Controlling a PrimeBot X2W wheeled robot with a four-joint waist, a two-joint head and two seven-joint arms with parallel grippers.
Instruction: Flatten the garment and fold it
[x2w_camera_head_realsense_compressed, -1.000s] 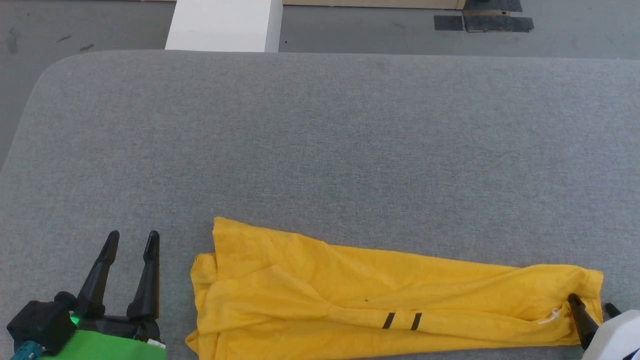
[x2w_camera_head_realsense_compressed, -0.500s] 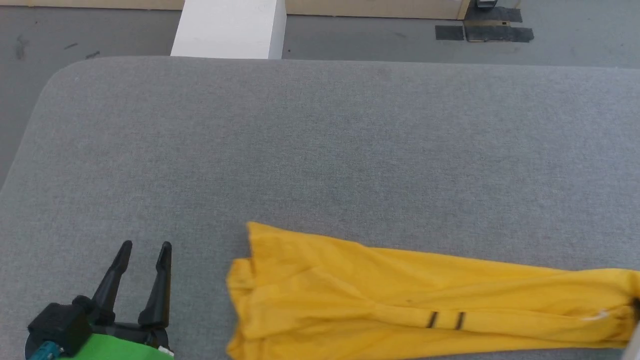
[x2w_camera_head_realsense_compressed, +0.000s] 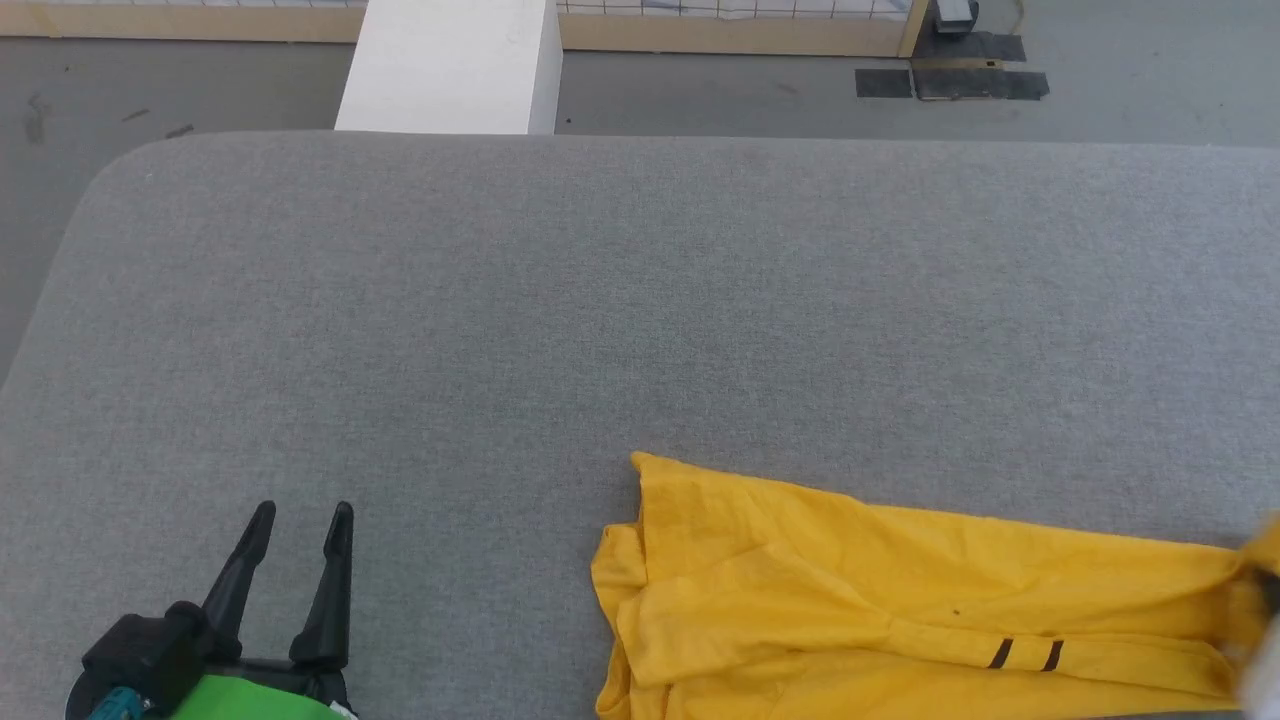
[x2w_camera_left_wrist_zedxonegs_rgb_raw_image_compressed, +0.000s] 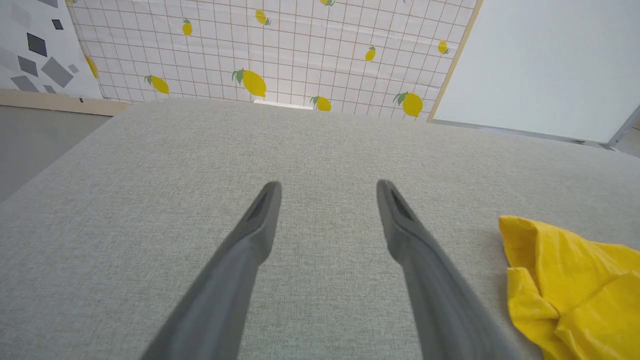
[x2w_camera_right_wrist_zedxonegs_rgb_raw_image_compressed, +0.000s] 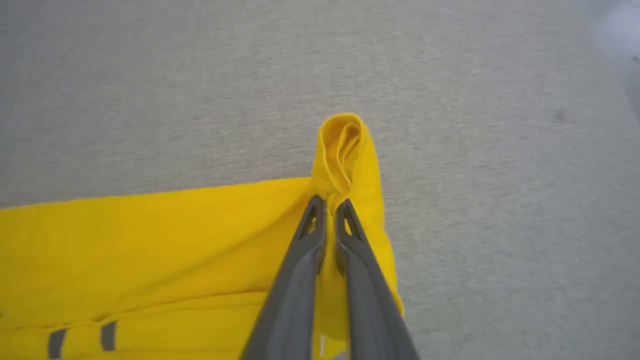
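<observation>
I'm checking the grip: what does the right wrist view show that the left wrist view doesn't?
Right wrist view: the right hand shut on a bunched fold of the shirt, and two dark stripes on it. Left wrist view: the left hand open above the table, with a lemon-print wall behind. Both: the yellow shirt on the grey table.

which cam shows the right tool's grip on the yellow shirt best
The right wrist view: the right tool is shut on a bunched fold of the garment, seen close up. The head view catches that grip blurred at its right edge. The left wrist view gives the garment's other end.
</observation>
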